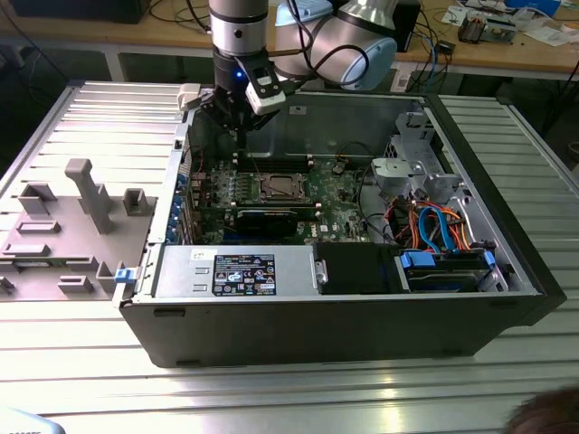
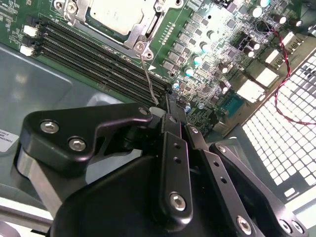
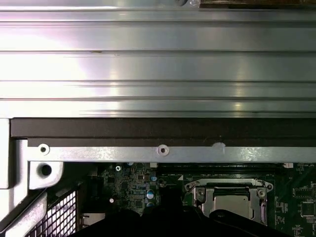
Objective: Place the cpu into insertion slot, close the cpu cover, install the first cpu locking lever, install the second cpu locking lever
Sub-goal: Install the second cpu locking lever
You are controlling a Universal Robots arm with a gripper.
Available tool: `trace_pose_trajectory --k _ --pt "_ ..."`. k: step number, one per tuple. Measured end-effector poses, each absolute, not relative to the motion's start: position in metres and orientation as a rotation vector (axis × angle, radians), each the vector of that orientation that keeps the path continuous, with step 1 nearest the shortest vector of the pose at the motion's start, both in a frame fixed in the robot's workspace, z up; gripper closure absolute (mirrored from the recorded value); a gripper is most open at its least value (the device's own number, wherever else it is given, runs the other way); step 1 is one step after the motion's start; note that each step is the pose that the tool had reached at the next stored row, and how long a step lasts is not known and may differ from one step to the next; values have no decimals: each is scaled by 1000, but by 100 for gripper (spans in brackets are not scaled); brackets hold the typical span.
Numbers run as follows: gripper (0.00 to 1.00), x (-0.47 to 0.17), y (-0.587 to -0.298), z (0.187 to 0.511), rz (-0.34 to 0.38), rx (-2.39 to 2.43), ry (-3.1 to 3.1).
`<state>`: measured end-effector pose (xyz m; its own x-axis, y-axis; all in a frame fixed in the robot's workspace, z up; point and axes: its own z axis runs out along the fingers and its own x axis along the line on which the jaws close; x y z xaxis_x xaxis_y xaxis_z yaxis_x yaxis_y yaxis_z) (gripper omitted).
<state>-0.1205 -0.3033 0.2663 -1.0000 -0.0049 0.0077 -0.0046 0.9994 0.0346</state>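
The cpu (image 2: 118, 14) lies with its dull silver top up in the insertion slot (image 1: 262, 192) on the green board, also seen as cpu (image 1: 279, 187) and cpu (image 3: 232, 203). The cpu cover (image 2: 146, 35) is a silver frame lying flat around the chip. A thin wire locking lever (image 2: 148, 76) rises from the socket's corner screw up to my gripper (image 2: 170, 109). The black fingers are together, and the lever's free end rests against their tip. In the exterior view the gripper (image 1: 238, 122) hangs inside the open case, toward that view's left and back from the socket.
Long black memory slots (image 2: 94, 57) run beside the socket. A black graphics card (image 1: 267, 217) sits in front of it, with a power supply (image 1: 240, 271) nearer still. Drive bays with blue and orange cables (image 1: 434, 231) stand at the exterior view's right. The perforated case wall (image 2: 291, 138) is close by.
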Motion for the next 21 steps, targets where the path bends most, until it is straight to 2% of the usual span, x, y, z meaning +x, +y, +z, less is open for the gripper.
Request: trace_pose_trajectory --k 21 --pt "89 -106 -303 266 -54 7 -3133"
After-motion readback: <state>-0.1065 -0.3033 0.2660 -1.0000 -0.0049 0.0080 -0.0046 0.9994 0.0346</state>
